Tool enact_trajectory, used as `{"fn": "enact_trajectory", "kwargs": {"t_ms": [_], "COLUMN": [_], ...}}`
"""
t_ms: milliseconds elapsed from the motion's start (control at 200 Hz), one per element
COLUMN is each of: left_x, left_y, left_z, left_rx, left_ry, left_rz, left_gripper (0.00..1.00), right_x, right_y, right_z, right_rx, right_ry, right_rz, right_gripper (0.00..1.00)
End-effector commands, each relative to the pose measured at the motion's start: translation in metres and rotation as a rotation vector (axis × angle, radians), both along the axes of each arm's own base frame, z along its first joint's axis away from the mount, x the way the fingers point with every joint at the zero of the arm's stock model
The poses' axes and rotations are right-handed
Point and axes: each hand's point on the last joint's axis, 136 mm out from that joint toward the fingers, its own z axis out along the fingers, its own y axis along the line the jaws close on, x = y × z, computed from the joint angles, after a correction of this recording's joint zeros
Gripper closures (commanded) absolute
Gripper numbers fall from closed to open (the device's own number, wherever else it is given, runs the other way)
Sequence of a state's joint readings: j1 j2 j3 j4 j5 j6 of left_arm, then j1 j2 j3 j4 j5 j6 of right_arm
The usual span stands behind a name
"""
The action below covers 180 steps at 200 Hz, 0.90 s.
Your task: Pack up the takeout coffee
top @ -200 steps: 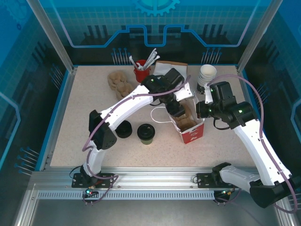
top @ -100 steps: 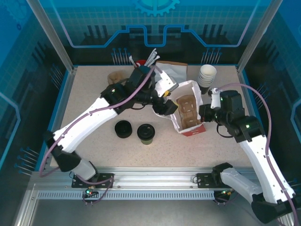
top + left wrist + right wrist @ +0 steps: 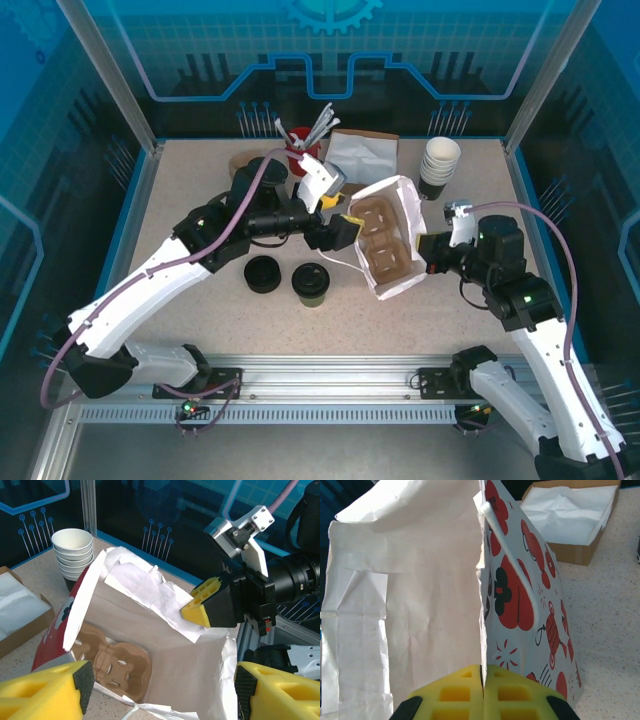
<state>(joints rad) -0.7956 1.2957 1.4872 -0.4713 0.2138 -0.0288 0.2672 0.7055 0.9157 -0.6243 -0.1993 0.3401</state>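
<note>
The takeout coffee, olive-green with a black top, stands on the table left of and in front of the red-and-white paper bag. The bag leans with its open mouth turned left, a brown cardboard carrier lying inside. My right gripper is shut on the bag's rim and also appears at the bag's right side. My left gripper stands open just outside the bag's mouth, its yellow fingers wide apart and holding nothing.
A low black round piece sits left of the coffee. At the back are a stack of white-lined cups, an open cardboard box with white paper, a red cup of stirrers and another brown carrier.
The left gripper has drawn back leftward out of the bag. The bag has tipped further so its mouth faces left, with the right gripper holding its rim and shifting slightly down.
</note>
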Motion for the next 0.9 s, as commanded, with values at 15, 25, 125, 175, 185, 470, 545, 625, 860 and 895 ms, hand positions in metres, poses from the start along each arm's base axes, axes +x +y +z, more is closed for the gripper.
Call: {"fn": "enact_trajectory", "kwargs": {"t_ms": [15, 25, 125, 175, 185, 470, 545, 625, 860, 895], "left_x": [-0.002, -0.001, 0.000, 0.000, 0.000, 0.006, 0.008, 0.012, 0.020, 0.020], "left_y": [0.005, 0.005, 0.007, 0.006, 0.006, -0.015, -0.026, -0.039, -0.073, -0.078], "left_z": [0.001, 0.001, -0.003, -0.003, -0.002, -0.001, -0.006, -0.017, -0.048, -0.053], "left_rx": [-0.037, -0.038, -0.043, -0.053, -0.056, -0.102, -0.085, -0.054, 0.032, 0.058], "left_ry": [0.021, 0.023, 0.048, 0.069, 0.073, 0.220, 0.273, 0.339, 0.522, 0.532], "left_rz": [0.024, 0.026, 0.045, 0.053, 0.055, 0.135, 0.169, 0.201, 0.281, 0.290], "left_gripper": [0.24, 0.25, 0.26, 0.27, 0.28, 0.41, 0.45, 0.48, 0.56, 0.56], "right_x": [0.001, 0.001, -0.001, -0.001, -0.001, 0.008, 0.009, 0.010, 0.010, 0.010], "right_y": [0.004, 0.004, 0.005, 0.004, 0.004, -0.012, -0.014, -0.015, -0.029, -0.029], "right_z": [0.019, 0.019, 0.020, 0.020, 0.020, 0.017, 0.018, 0.020, 0.014, 0.012], "right_rx": [0.049, 0.050, 0.060, 0.060, 0.061, 0.093, 0.119, 0.144, 0.165, 0.169], "right_ry": [-0.083, -0.083, -0.095, -0.098, -0.097, 0.000, 0.033, 0.063, 0.165, 0.175], "right_rz": [0.024, 0.025, 0.026, 0.024, 0.021, -0.127, -0.159, -0.188, -0.321, -0.326], "right_gripper": [1.00, 1.00, 1.00, 1.00, 1.00, 1.00, 1.00, 1.00, 1.00, 1.00]}}
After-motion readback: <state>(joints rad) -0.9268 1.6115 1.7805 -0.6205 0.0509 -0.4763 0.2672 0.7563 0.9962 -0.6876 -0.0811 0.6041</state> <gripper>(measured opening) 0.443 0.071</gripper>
